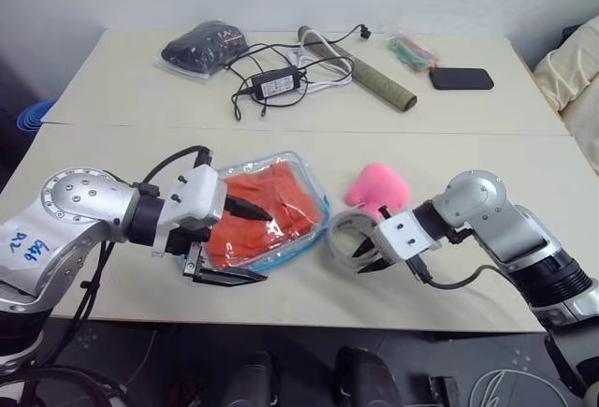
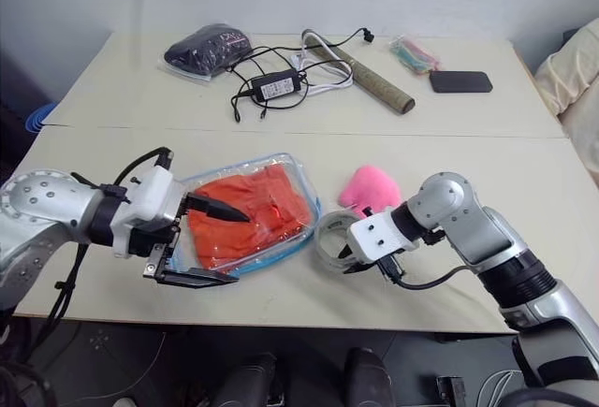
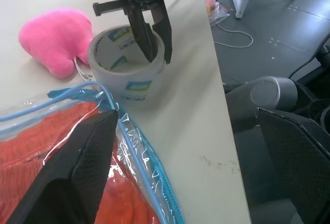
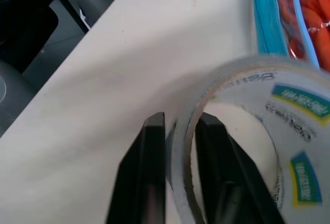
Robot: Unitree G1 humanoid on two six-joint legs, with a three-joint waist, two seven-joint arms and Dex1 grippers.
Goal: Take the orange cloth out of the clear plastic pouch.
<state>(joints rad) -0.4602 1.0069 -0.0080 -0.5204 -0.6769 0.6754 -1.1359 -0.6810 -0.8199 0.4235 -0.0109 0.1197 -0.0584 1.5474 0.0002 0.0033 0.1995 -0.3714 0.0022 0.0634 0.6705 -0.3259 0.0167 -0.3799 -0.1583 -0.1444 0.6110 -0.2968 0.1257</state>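
Between left end effector [image 1: 227,241] fingers: nothing.

blue handwriting on the left arm [image 1: 26,246] and small tape roll [image 3: 130,77] labels are both unreadable.

silver arms w/ black joints, white wrist blocks, black cables; blue scribble on left arm [image 1: 28,246].

Soft, even light with faint shadows; the clear plastic pouch [image 1: 271,215] glints, and both wrist views blur up close.
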